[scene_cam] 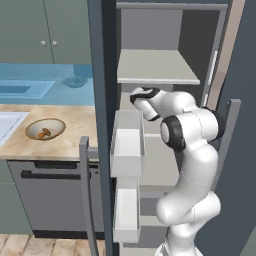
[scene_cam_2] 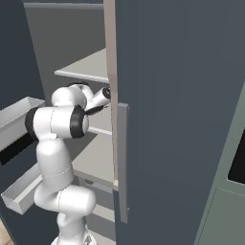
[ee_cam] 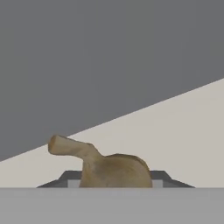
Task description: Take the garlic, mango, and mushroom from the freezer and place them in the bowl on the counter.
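In the hand view a tan-brown mushroom (ee_cam: 111, 168), its stalk pointing left, sits between the two dark fingertips (ee_cam: 66, 177) of my gripper (ee_cam: 116, 183), which is shut on it. Behind it are a pale freezer shelf (ee_cam: 175, 131) and the grey back wall. From the left base view the arm reaches into the open freezer (scene_cam: 157, 67), with the hand (scene_cam: 141, 98) just under the upper shelf. The bowl (scene_cam: 30, 129) stands on the counter (scene_cam: 75, 125) to the left, with a small orange-brown thing (scene_cam: 44, 133) in it. The garlic and the mango are out of view.
White door bins (scene_cam: 127, 142) hang on the open freezer door left of the arm. A second dark door (scene_cam_2: 182, 119) stands close on the arm's right. A white sink (scene_cam: 7, 125) lies left of the bowl, with grey-green cupboards (scene_cam: 47, 30) above.
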